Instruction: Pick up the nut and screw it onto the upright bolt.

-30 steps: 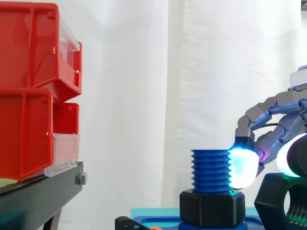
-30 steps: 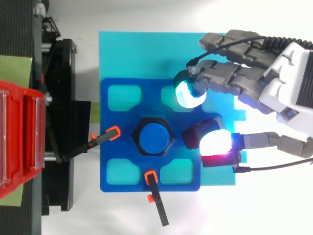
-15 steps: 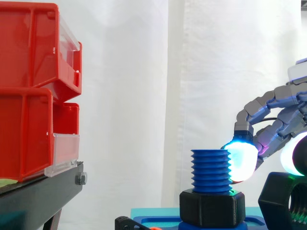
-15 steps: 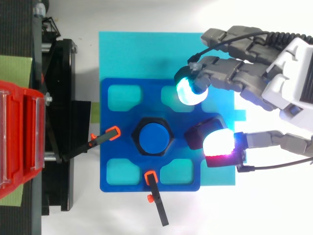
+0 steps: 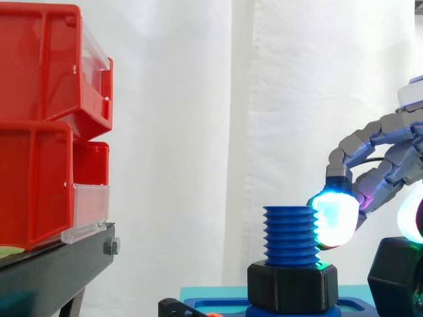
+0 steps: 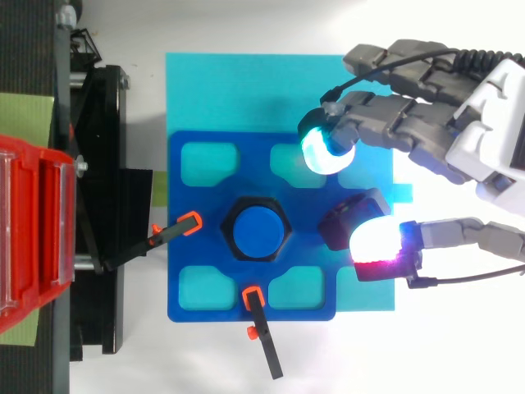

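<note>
From the side, the blue bolt (image 5: pixel 291 234) stands upright in a black hex collar (image 5: pixel 291 287). The hand (image 5: pixel 386 155) comes in from the right with its fingers curled. One cyan fingertip (image 5: pixel 336 220) hangs just beside the bolt's upper threads. The black nut (image 5: pixel 396 277) sits low at the right, below the bolt's top, and looks to me stood on edge rather than flat. The red bins (image 5: pixel 39 132) are well off to the left.

From above, the bolt (image 6: pixel 259 228) is at the centre of the blue plate (image 6: pixel 189 246). The nut (image 6: pixel 344 215) is near the middle of the plate's right edge, apart from the bolt. The thumb pad (image 6: pixel 379 245) overlaps the nut's outer side, so the hand (image 6: pixel 426 131) seems to pinch it, though I can't see the opposing finger. The cyan fingertip (image 6: pixel 324 152) is clear of both, toward the plate's far right corner.

My worry is the hold, since a pinch on one side could let the nut twist or drop as it rises. If it isn't lifted clear and levelled first, it may hit the threads sideways or start crooked and jam. That spare fingertip could also catch the bolt on the way across.
</note>
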